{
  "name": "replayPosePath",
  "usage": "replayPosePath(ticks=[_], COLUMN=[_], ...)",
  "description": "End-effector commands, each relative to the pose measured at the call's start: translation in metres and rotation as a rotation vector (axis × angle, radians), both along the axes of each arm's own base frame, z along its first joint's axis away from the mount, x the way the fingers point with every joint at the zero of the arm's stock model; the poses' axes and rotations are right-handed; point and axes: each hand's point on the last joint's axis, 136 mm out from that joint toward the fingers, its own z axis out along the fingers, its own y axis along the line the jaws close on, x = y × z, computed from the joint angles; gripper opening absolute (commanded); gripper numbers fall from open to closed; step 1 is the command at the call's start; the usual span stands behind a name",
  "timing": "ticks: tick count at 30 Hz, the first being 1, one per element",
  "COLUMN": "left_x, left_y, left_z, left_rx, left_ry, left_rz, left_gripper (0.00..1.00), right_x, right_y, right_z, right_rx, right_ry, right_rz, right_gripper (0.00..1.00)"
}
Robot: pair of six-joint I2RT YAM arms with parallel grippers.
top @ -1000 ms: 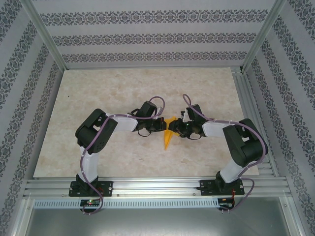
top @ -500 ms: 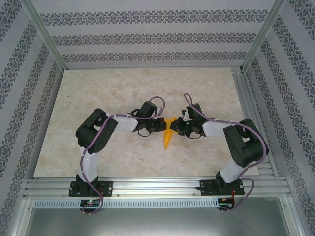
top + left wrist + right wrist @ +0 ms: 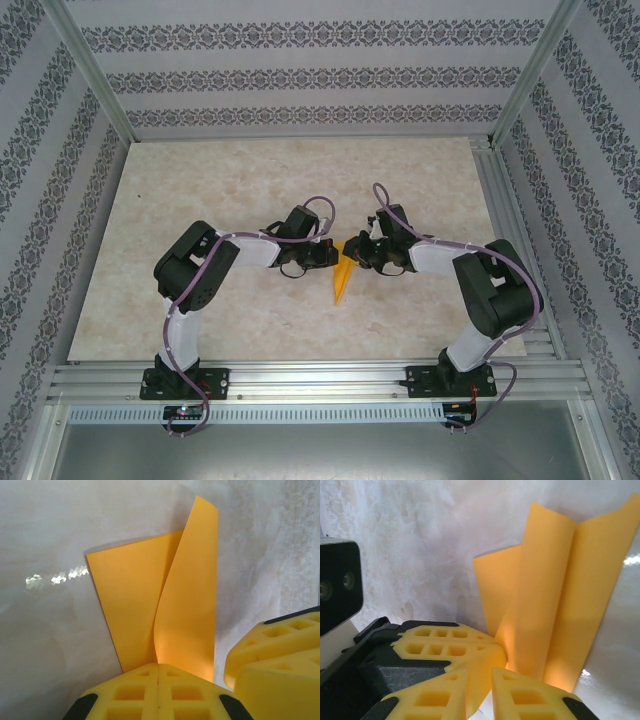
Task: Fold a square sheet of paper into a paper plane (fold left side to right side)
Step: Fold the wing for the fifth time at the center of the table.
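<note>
- The paper plane [image 3: 342, 278], a narrow orange wedge, lies near the middle of the counter [image 3: 200, 180], pointing toward its near edge.
- The left fingers [image 3: 150, 677] are pressed together, pinching the paper where one flap lies flat and another curls upward.
- The right fingers [image 3: 507, 680] are nearly together just beside the paper's edge; I can't tell whether they grip it.
</note>
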Motion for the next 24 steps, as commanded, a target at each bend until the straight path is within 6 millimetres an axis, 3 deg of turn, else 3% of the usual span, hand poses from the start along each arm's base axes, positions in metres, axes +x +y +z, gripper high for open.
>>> replayPosePath(ticks=[1,15,24], left_x=[-0.006,-0.007,-0.007], left_y=[-0.001,0.000,0.000], left_z=[-0.015,-0.016,-0.017], left_rx=[0.033,0.040,0.041], left_ry=[0.009,0.011,0.010], left_rz=[-0.018,-0.015,-0.013], left_gripper=[0.05,0.01,0.01], right_x=[0.007,0.000,0.001], right_y=[0.006,0.000,-0.007], right_z=[-0.001,-0.028,-0.029], right_rx=[-0.022,-0.070,-0.043], right_ry=[-0.009,0.035,0.035], right_rz=[0.006,0.009,-0.031], right_gripper=[0.19,0.20,0.19])
